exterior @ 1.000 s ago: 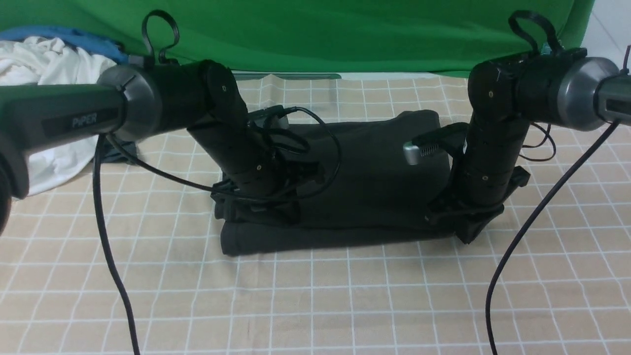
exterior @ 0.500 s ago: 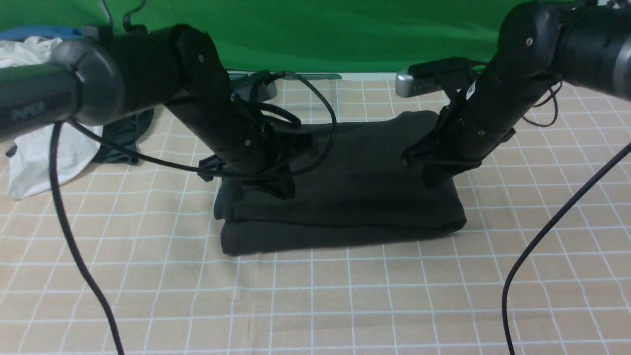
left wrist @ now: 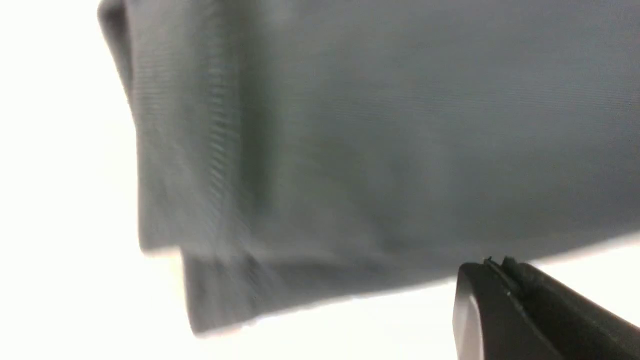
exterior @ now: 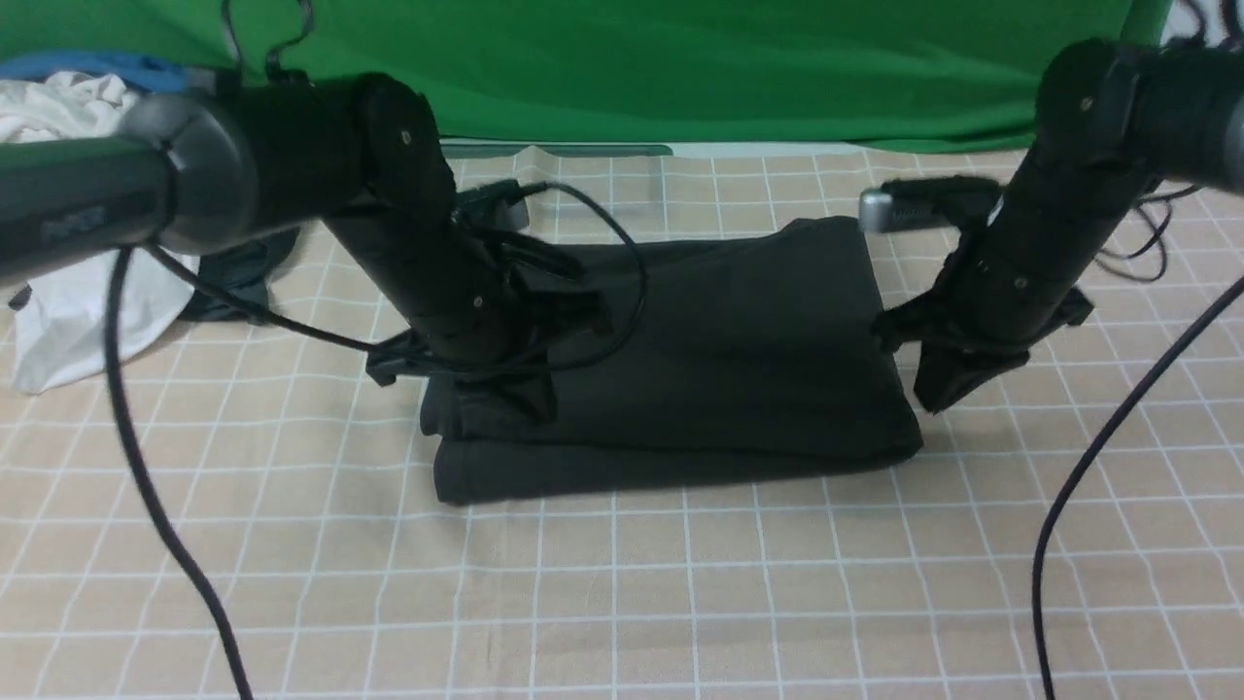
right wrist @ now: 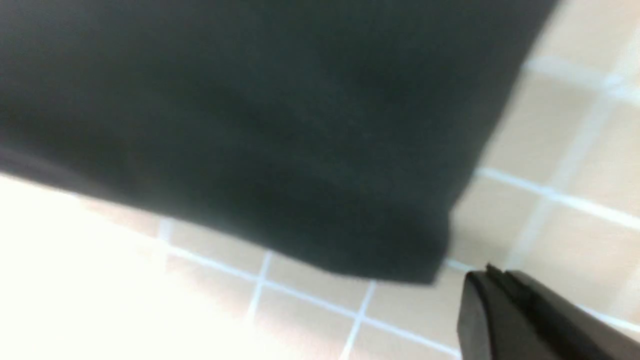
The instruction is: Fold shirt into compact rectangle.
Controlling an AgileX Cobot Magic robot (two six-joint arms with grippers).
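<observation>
The shirt [exterior: 680,360] lies folded on the checked cloth [exterior: 622,583] — print hidden. Left gripper [exterior: 530,403] and right gripper [exterior: 938,389] are both clenched empty; wrist views blur.

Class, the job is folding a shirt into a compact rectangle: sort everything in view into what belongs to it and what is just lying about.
Belongs:
folded black soft-fabric shirt
left gripper
right gripper

Lying about:
crumpled white garment
small dark grey garment
blue cloth
</observation>
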